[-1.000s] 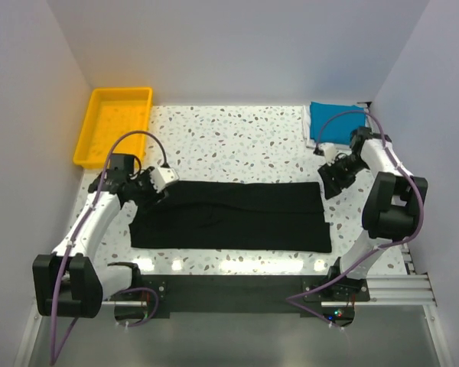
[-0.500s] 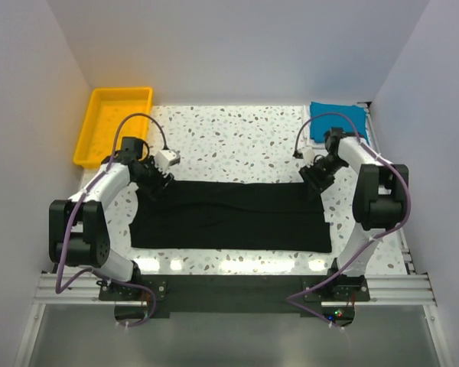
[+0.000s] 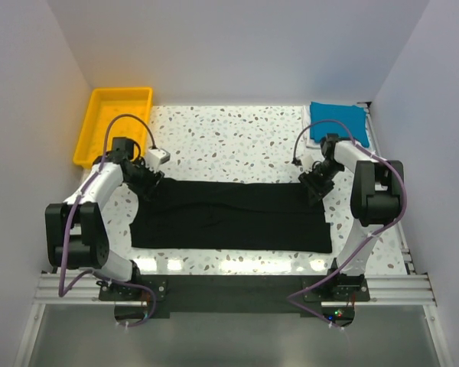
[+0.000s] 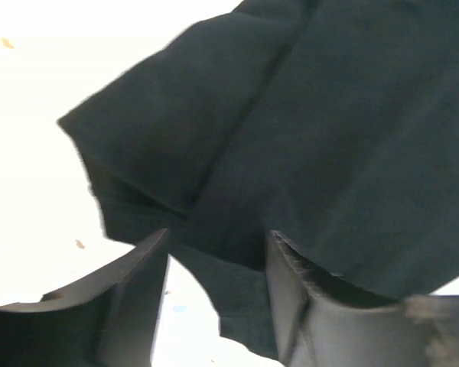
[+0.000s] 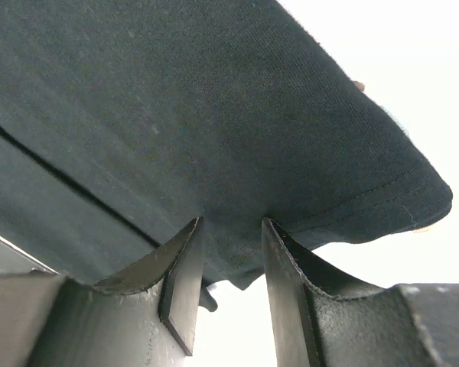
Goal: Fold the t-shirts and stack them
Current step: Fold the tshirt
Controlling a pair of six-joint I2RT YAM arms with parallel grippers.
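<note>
Left end effector (image 4: 216, 275), right end effector (image 5: 231, 260): parted, at far corners of black t-shirt (image 3: 229, 218).
Opposite ends, garment flat on counter (image 3: 237, 141): presumably for matched pinch and fold.

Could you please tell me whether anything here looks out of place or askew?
Nothing stands out: the black t-shirt lies flat in a long band, and the folded blue t-shirt sits tidily at the far right corner.
</note>
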